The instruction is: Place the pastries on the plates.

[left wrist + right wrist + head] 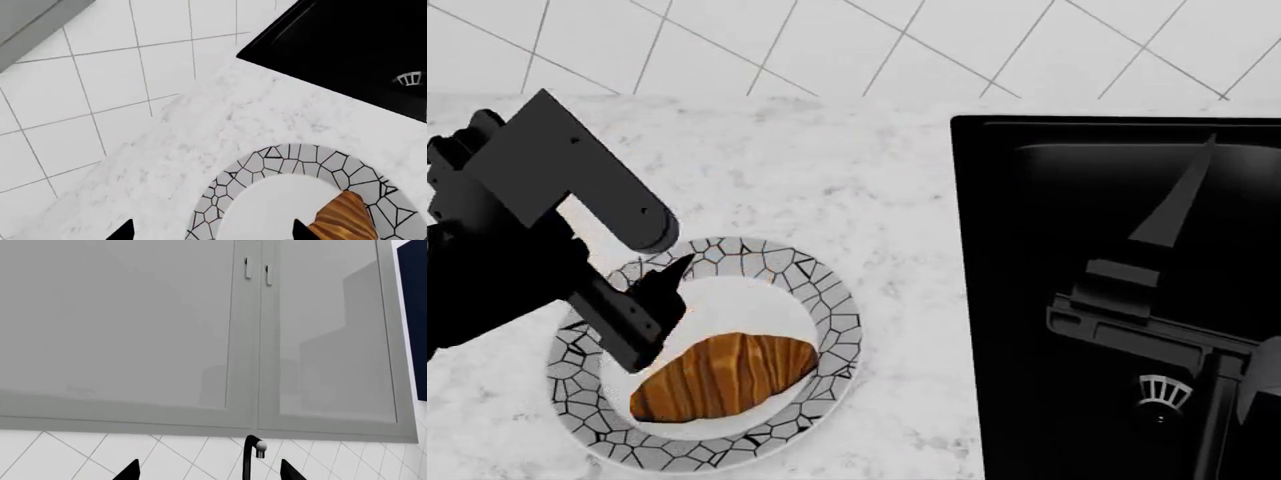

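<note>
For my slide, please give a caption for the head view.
Croissant lies on the mosaic-rimmed plate, left gripper open above it.

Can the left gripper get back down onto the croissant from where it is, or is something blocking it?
Probably yes. The left gripper hangs open just above the mosaic-rimmed plate, right beside the croissant, with nothing between them.

Left end effector (665, 290) spread apart, angled downward; right end effector (208, 467) spread, empty.

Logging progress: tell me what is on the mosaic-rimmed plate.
A croissant lies on the plate, toward its near side. The left gripper covers part of the plate's left, so that patch is hidden.
</note>
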Controlling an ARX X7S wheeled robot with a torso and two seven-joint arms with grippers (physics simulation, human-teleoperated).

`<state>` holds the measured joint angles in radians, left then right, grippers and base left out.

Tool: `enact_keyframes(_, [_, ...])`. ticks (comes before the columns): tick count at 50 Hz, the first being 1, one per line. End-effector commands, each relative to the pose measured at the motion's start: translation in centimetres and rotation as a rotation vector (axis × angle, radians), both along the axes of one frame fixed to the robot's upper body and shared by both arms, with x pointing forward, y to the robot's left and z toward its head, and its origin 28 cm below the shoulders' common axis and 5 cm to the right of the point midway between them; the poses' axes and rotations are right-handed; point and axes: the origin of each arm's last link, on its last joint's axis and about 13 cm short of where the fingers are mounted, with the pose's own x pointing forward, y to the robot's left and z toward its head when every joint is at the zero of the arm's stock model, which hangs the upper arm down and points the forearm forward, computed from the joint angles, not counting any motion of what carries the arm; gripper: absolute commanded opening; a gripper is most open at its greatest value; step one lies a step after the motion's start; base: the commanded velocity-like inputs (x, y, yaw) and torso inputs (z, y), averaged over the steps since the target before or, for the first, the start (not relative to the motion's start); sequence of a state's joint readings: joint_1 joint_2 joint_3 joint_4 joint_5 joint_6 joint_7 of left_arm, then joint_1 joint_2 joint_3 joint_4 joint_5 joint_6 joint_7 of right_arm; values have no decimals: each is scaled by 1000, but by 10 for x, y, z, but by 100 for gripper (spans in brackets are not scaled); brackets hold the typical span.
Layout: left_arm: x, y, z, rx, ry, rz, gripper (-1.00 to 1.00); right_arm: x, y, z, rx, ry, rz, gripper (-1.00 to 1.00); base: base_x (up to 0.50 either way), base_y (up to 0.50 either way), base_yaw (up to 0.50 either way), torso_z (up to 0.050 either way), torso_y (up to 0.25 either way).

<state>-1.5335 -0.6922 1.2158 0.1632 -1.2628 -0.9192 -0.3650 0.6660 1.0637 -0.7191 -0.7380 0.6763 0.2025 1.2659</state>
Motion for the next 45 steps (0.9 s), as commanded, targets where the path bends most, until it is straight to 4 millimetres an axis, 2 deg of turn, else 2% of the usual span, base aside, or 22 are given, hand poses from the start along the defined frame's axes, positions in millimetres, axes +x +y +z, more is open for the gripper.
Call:
enact_keyframes(1, [-19,13,50,-137,-181,32,100,1,1,5,-5,-22,17,100,0,0,0,0,0])
enact_keyframes(6, [-29,28,47,-250,-228,112,100,4,1,7,-18,-22,19,100,0,0,0,0,0])
enact_keyframes(10, [-37,37,24,-364,-249,187,100,8,0,7,-34,-15,20,100,0,0,0,0,0])
enact_keyframes(18, [-50,41,-13,-495,-282,282,100,15,-2,4,-57,4,27,100,0,0,0,0,0])
enact_keyframes(21, [-51,39,-30,-492,-336,333,100,16,-3,4,-58,10,32,100,0,0,0,0,0])
enact_keyframes(26, [-54,37,-46,-544,-392,392,100,17,-3,1,-62,21,38,100,0,0,0,0,0])
enact_keyframes(29, [-55,39,-53,-553,-492,470,100,16,-3,0,-61,24,32,100,0,0,0,0,0])
enact_keyframes(32, [-59,42,-65,-603,-484,503,100,15,-2,-4,-58,37,34,100,0,0,0,0,0])
enact_keyframes(45, [-61,45,-84,-602,-479,570,100,10,2,-10,-50,62,48,100,0,0,0,0,0])
